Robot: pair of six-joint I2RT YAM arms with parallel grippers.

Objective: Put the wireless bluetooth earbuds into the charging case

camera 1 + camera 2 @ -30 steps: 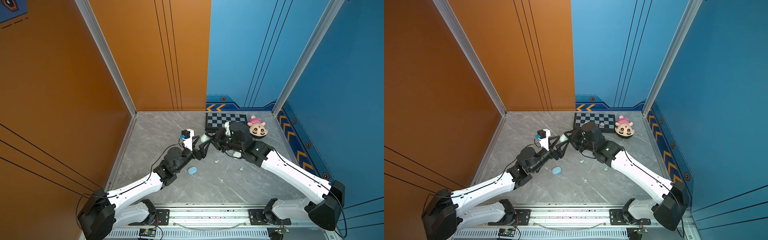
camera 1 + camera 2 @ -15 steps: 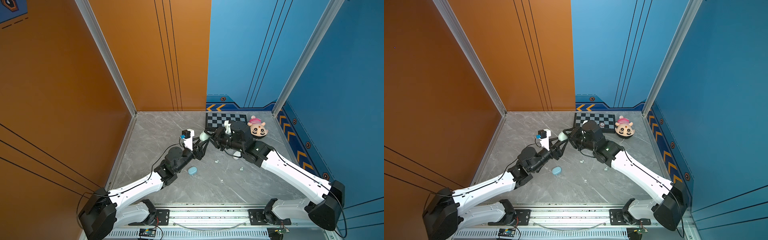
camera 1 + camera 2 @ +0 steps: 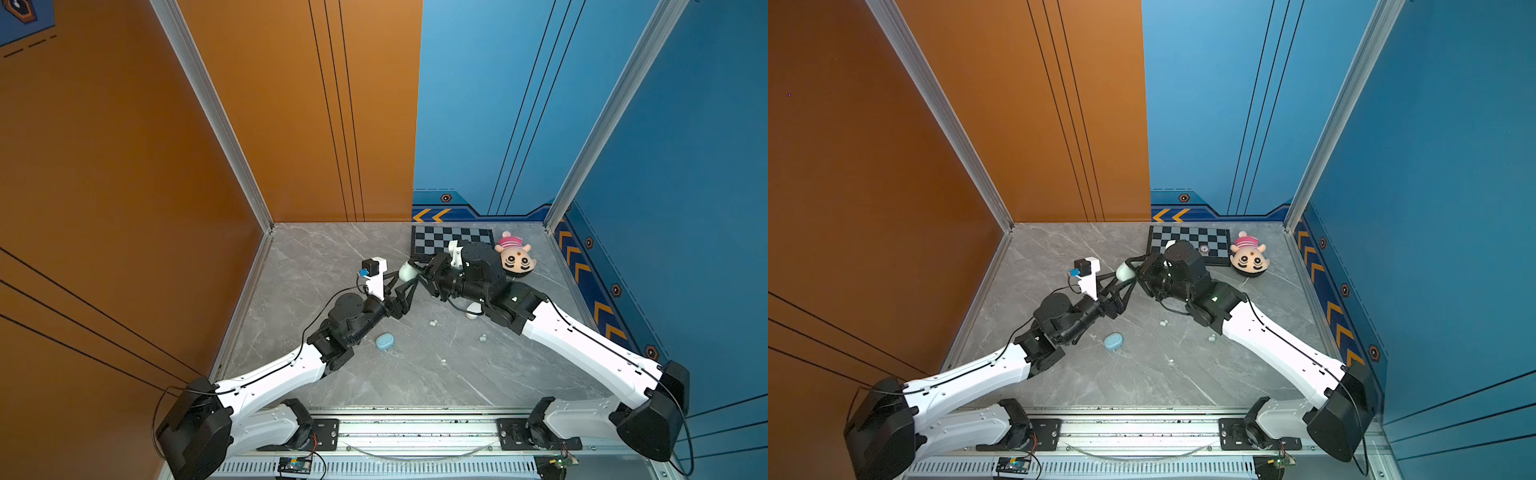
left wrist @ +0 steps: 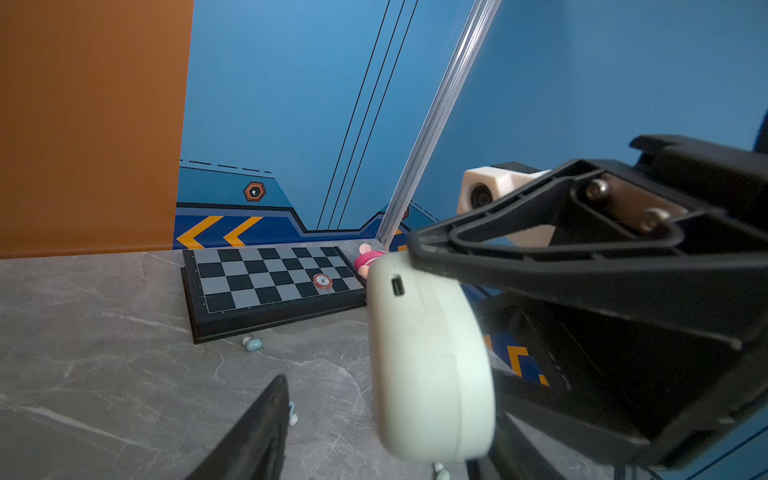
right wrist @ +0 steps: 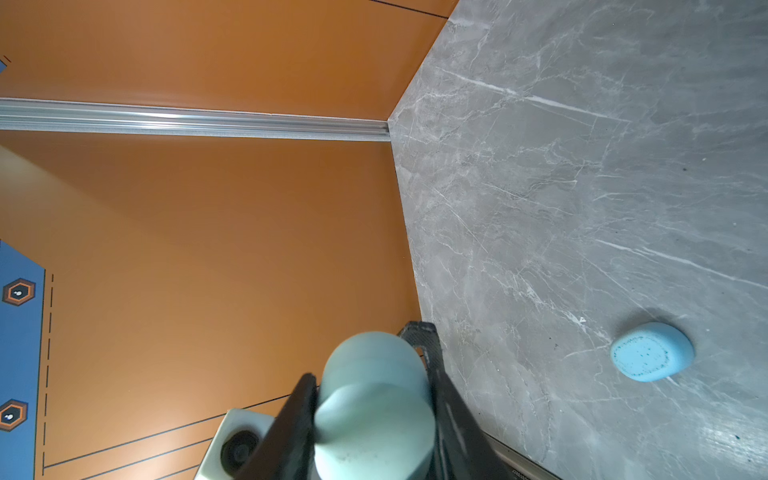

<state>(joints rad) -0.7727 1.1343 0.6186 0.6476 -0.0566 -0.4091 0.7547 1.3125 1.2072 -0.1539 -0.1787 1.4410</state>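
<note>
My right gripper (image 5: 374,399) is shut on the pale mint charging case (image 4: 428,361), which it holds up off the floor, and the case (image 3: 407,271) shows in both top views. The seam of its lid looks closed. My left gripper (image 3: 405,284) is open at the case. One of its fingers (image 4: 270,424) stands apart from the case and the other is hidden. Tiny earbuds (image 3: 433,323) (image 3: 482,337) lie loose on the grey floor. The left wrist view shows more earbuds (image 4: 252,343) (image 4: 293,415) (image 4: 440,471).
A blue case (image 3: 385,341) (image 5: 652,352) lies on the floor beside my left arm. A white case (image 3: 472,311) is half hidden under my right arm. At the back right stand a chessboard (image 3: 432,243) with a chip (image 4: 322,281) and a plush toy (image 3: 515,257). Orange and blue walls close in the floor.
The held case and both grippers have barely moved. The left fingers narrowed a little.
</note>
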